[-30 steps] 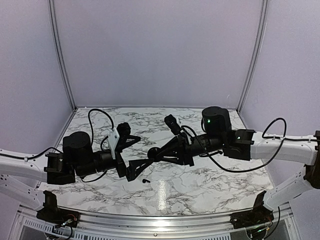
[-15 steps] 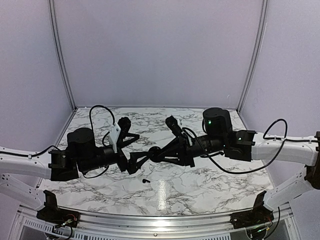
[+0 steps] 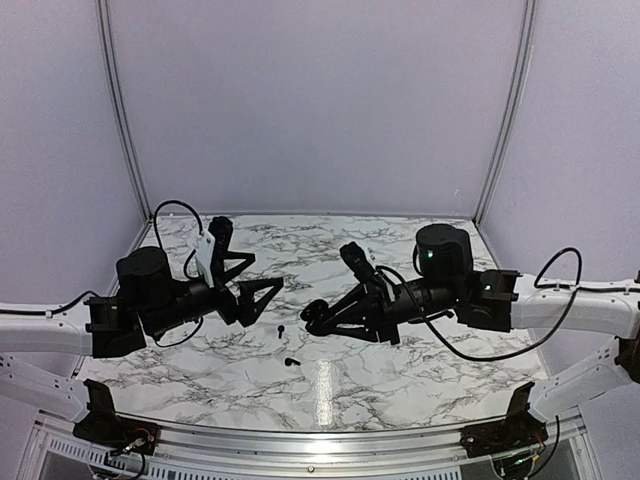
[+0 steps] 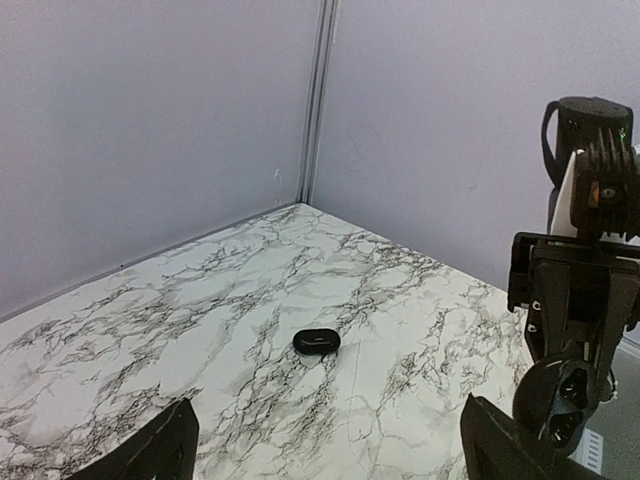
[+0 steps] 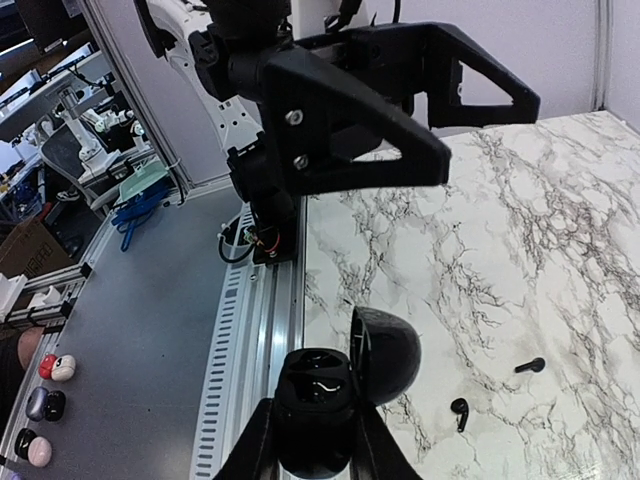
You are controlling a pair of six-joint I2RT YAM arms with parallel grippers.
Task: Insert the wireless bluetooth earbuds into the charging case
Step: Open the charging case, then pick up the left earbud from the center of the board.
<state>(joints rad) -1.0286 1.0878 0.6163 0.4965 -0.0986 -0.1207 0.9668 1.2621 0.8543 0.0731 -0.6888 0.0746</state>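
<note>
My right gripper (image 5: 315, 425) is shut on the base of the open black charging case (image 5: 312, 385), whose lid (image 5: 388, 352) stands hinged up. The top view shows this gripper (image 3: 312, 316) well above the middle of the table. Two tiny black earbuds (image 5: 460, 411) (image 5: 530, 366) lie loose on the marble just beyond the case; from above, these earbuds (image 3: 281, 328) (image 3: 292, 361) lie between the two arms. My left gripper (image 3: 262, 300) hangs open and empty to their left. Both of its fingers (image 4: 150, 450) frame bare marble.
A larger black oval pebble (image 4: 316, 341) lies on the marble table (image 4: 200, 330) toward the back right corner. The right arm (image 4: 580, 300) fills the right side of the left wrist view. Purple walls close the back and sides. An aluminium rail (image 3: 320, 440) runs along the near edge.
My left gripper has drawn back to the left, away from the right gripper and case. A second earbud now shows on the marble where the fingers had been. The right gripper shifted slightly.
</note>
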